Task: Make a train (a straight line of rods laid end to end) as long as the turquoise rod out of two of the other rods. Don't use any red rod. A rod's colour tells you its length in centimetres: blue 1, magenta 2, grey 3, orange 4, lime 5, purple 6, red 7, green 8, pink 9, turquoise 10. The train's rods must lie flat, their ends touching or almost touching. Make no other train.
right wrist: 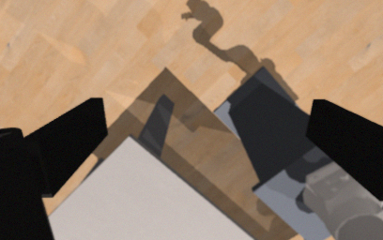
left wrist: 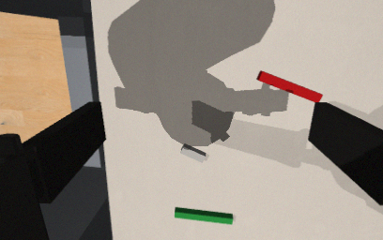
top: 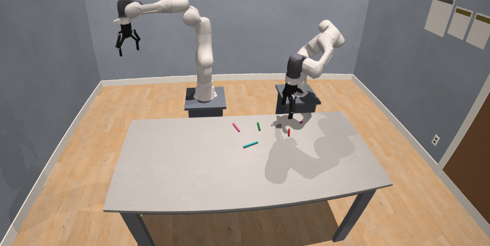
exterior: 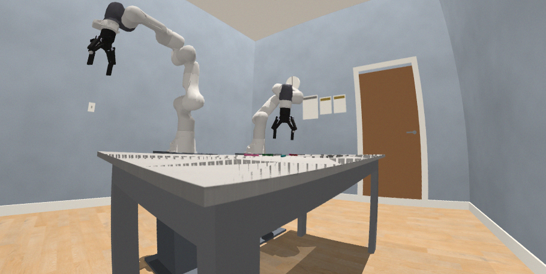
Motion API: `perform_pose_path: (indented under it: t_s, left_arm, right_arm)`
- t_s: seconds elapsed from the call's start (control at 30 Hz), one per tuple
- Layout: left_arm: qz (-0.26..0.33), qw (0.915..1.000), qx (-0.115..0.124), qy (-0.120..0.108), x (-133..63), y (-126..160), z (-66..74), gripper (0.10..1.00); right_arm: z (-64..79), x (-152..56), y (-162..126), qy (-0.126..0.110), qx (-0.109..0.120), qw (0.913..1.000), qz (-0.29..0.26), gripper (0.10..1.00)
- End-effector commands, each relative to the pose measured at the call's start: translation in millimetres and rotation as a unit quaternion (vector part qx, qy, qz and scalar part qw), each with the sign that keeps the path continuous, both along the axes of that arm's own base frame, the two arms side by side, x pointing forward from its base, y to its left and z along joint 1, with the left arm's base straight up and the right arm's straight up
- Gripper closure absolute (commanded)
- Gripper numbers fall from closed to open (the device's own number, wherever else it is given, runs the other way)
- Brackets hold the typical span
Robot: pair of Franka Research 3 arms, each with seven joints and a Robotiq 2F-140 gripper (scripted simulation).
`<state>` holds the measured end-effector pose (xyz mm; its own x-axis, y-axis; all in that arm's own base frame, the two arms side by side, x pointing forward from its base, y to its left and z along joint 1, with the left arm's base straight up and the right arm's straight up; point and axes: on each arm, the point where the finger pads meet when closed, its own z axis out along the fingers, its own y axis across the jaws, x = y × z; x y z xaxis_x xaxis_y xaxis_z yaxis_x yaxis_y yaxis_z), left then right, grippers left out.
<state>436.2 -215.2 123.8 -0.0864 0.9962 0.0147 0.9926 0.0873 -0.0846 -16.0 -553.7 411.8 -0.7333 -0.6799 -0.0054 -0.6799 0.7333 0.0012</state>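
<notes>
The turquoise rod [top: 250, 145] lies nearest the middle of the table. The pink rod [top: 236, 127] and green rod [top: 259, 126] [left wrist: 204, 216] lie behind it. The short grey rod [left wrist: 194, 153] lies between the green rod and the red rod [top: 289, 132] [left wrist: 290, 86]. The small magenta rod [top: 300, 122] lies right of the red one in the top view. All lie apart. My left gripper [top: 287, 111] [exterior: 283, 138] [left wrist: 206, 121] is open and empty, above the table's back edge near the grey rod. My right gripper [top: 128, 52] [exterior: 99, 69] [right wrist: 206, 117] is open and empty, high up and away from the rods.
The table [top: 191, 176] [exterior: 183, 172] has its back edge close to both arm pedestals [top: 205, 102]. The left arm's shadow falls across the table's right part in the top view. The right arm stretches out to the left there, high above the floor.
</notes>
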Motion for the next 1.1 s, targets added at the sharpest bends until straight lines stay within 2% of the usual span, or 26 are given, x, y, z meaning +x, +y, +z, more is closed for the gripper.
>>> perform_pose_path:
  t_s: [0.0,0.2,0.43,0.47,1.07]
  left_arm:
    - [0.001,0.9994,-0.018,-0.029,-1.9,42,-5.7,0.098]
    - [0.044,0.9982,-0.005,-0.042,-19.3,115,-20.1,0.098]
    - [0.05,0.9978,-0.003,-0.044,-22.3,125,-22.0,0.098]
    - [0.05,0.9978,-0.003,-0.044,-22.3,125,-22.0,0.867]
    - [0.05,0.9978,-0.003,-0.044,-22.3,125,-22.0,0.867]
  right_arm:
    - [1.2,-2,0,0.002,-0.002,1.0,0.003,0.098]
    - [1.2,-2,0,0.002,-0.002,1.0,0.003,0.098]
    - [1.2,-2,0,0.002,-0.002,1.0,0.003,0.098]
    - [1.2,-2,0,0.002,-0.002,1.0,0.003,0.098]
    - [1.2,-2,0,0.002,-0.002,1.0,0.003,0.098]
